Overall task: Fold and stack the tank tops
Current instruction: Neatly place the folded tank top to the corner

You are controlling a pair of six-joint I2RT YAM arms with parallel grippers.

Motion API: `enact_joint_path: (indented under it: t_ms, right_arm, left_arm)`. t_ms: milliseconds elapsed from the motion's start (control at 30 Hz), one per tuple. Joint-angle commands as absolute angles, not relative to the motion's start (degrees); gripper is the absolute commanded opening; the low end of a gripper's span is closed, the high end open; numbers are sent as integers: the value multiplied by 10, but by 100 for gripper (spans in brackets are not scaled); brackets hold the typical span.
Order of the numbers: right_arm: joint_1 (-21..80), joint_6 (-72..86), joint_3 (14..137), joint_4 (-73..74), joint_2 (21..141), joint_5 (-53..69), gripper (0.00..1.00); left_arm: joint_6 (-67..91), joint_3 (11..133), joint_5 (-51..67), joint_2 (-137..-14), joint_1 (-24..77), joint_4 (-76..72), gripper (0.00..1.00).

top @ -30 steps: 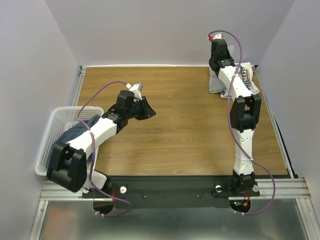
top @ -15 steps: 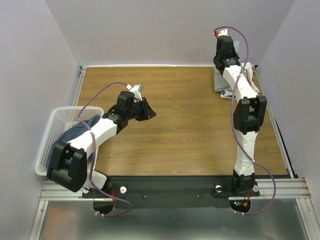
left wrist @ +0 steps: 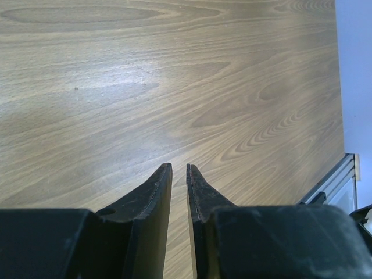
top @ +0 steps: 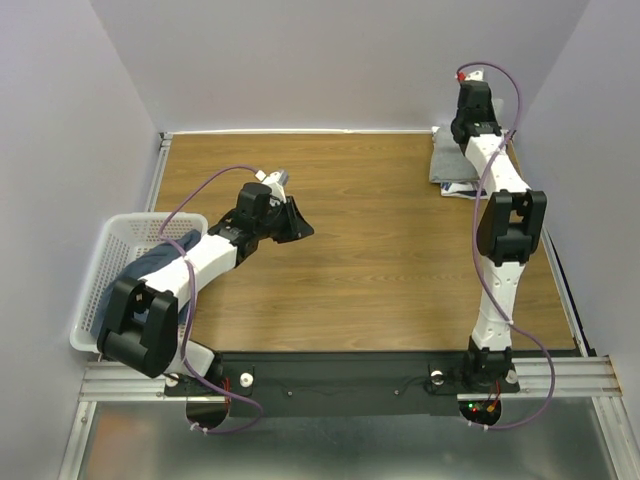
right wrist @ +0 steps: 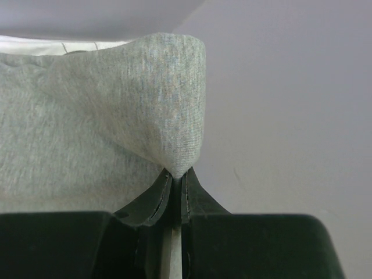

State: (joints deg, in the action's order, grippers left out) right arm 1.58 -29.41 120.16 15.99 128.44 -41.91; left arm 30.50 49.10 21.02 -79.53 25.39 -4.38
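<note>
My right gripper (top: 467, 125) is at the far right corner, shut on a fold of the light grey tank top (top: 446, 160). The right wrist view shows the pinched grey cloth (right wrist: 116, 104) rising from the right gripper (right wrist: 176, 177). The grey top lies over the white printed top, of which only a sliver (top: 458, 188) shows at the near edge. The dark slate blue top (top: 150, 262) lies in the basket under my left arm. My left gripper (top: 300, 228) hovers over bare wood; in the left wrist view it (left wrist: 179, 171) is nearly shut and holds nothing.
A white lattice basket (top: 105, 270) stands at the table's left edge. The purple wall is close behind and to the right of the right gripper. A metal rail (top: 160, 170) runs along the table's left side.
My right arm has moved right and back toward the corner, carrying the grey top over the white printed top, whose logo is now covered. The left arm has not moved.
</note>
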Motion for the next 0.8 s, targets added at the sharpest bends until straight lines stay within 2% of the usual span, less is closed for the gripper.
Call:
enact_joint_path:
  t_ms: [0,33,100,133,267,400,767]
  right_arm:
    - [3,-273,1209,126,1305,-415,9]
    - [3,-271,1210,126,1310,-416,11]
    - [-10,-260,1213,126,1324,-417,28]
    - [-12,-255,1214,126,1327,-420,49]
    - [-14,-227,1221,126,1324,-424,99]
    - [-13,-200,1232,134,1303,-424,100]
    - [20,-78,1295,248,1247,-331,100]
  left_arm:
    - [301,485,225,-796,252,-65,28]
    - [301,485,225,-796,252,-65,28]
    - [301,484,227,-797,252,-65,28]
    - [300,484,228,-800,252,-65,28]
    - [299,486,228,-799,252,-66,29]
    - [299,483,225,-795,252,-65,29]
    - [304,485,224,-787,252,-72,29]
